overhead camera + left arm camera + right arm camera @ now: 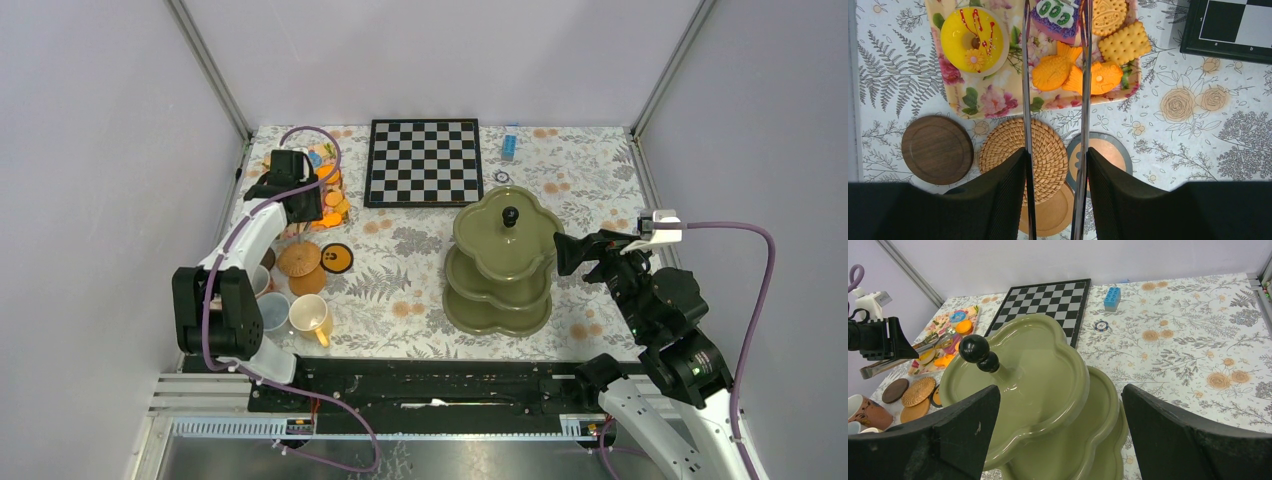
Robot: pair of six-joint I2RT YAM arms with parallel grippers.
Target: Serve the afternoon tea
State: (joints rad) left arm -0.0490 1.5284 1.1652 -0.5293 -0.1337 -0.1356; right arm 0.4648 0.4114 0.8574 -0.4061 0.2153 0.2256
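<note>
At the table's near left, small mugs cluster beside round coasters. The left gripper, fingers pinched on metal tongs, hangs over the coasters, and the tong blades reach across the floral tray of orange biscuits. At mid-table stands the olive-green three-tier stand, its black knob upright. The right gripper hovers just beside its right edge, fingers spread wide. A chessboard lies beyond.
</note>
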